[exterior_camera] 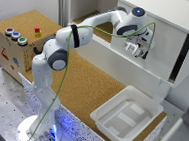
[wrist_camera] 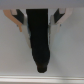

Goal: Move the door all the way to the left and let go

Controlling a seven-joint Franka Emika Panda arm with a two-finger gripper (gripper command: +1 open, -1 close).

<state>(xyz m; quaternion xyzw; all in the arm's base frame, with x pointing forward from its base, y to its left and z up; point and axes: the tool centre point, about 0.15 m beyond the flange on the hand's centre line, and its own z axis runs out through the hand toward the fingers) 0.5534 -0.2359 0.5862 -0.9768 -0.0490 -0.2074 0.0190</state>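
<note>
Cabinet point(exterior_camera: 161, 15) first: big white box along the far side of the cork-topped bench point(exterior_camera: 89, 88), its frame and top running toward the exterior view's right. Door point(exterior_camera: 145, 60) is the plain flat white panel on the front, sitting at the exterior view's right half, dark gap visible at its right edge. Arm point(exterior_camera: 70, 42) reaches from its base across the bench up to the panel. Hand point(exterior_camera: 138, 47) is right at the door face, near its upper part; whether it touches or clamps anything, cannot tell. Wrist view shows fingers point(wrist_camera: 20, 20) either side of a dark blurred shape against a white surface, too soft to call them closed on it or not for sure.

Handling guess: panel looks stiff, smooth, likely slippery, can't tell if it has a handle, light enough to slide on a track. Best hold probably a handle if there is one, or a flat push on it.

Room: cabinet opening to the exterior view's left of the door looks open. White tray point(exterior_camera: 125, 116) lies low on the bench, well apart from the door. Wooden box with coloured buttons point(exterior_camera: 18, 40) sits far off.
</note>
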